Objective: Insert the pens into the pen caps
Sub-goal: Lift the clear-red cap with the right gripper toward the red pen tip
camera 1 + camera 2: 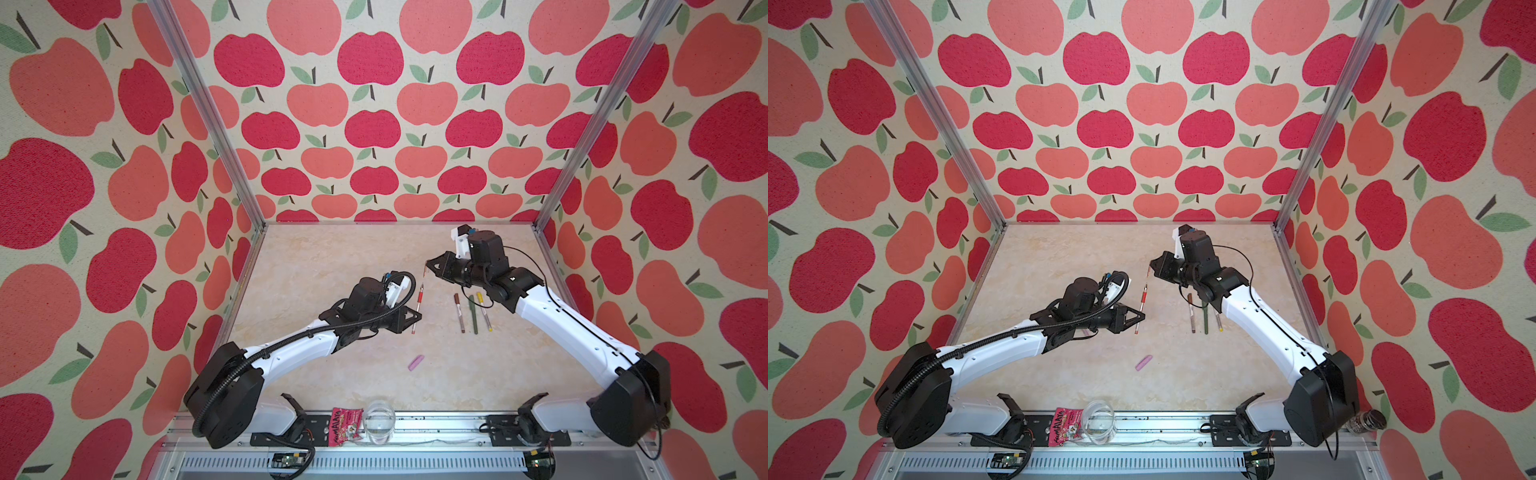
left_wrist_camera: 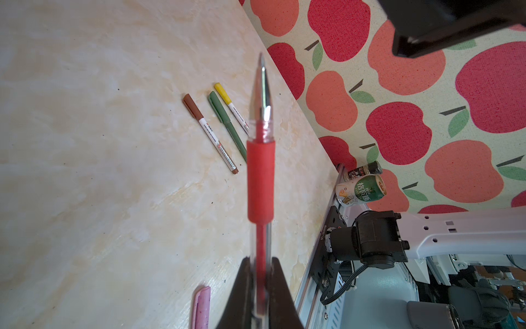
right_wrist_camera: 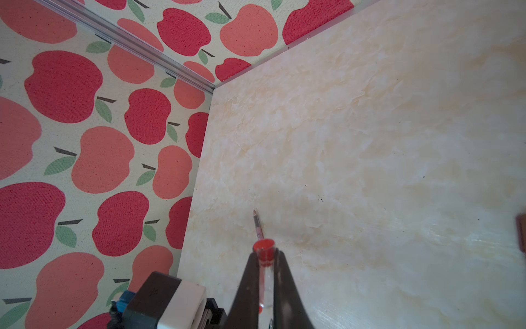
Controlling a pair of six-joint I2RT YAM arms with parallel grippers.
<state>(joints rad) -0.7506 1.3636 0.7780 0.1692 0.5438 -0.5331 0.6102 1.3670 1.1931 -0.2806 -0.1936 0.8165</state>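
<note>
1. The left arm (image 1: 291,349) rises from the lower left of both top views and reaches up and right to mid-frame. Its wrist lies roughly level, and the left gripper (image 1: 417,319) (image 1: 1140,318) points right.
2. The left gripper is pinched on the red pen (image 1: 418,305) (image 1: 1143,303), gripping the clear barrel below the red sleeve. In the left wrist view the two fingers (image 2: 236,299) press the barrel from either side.
3. The red pen's long axis runs almost straight up the frame in both top views, leaning slightly right. Its bare metal tip is at the upper end and its back end hangs below the gripper.
4. The right arm (image 1: 561,324) climbs from the lower right toward the upper middle, then bends. The right gripper (image 1: 427,262) (image 1: 1151,262) points left.
5. The right gripper is clamped on the red cap (image 1: 424,272) (image 1: 1148,272) (image 3: 264,252), and its dark fingers (image 3: 247,284) squeeze the clear body.
6. The red cap hangs down-frame from the fingertips, roughly in line with the pen. It sits just above the pen's tip with a small gap between them.
7. On the table (image 1: 332,270), right of centre, three capped pens lie side by side, caps toward the upper frame: the brown-capped pen (image 1: 459,311) (image 2: 209,134), the green pen (image 1: 473,316) (image 2: 227,125) and the yellow-capped pen (image 1: 484,311) (image 2: 230,108).
8. The pink cap (image 1: 416,362) (image 1: 1143,362) lies alone, lower centre, slanted.
</note>
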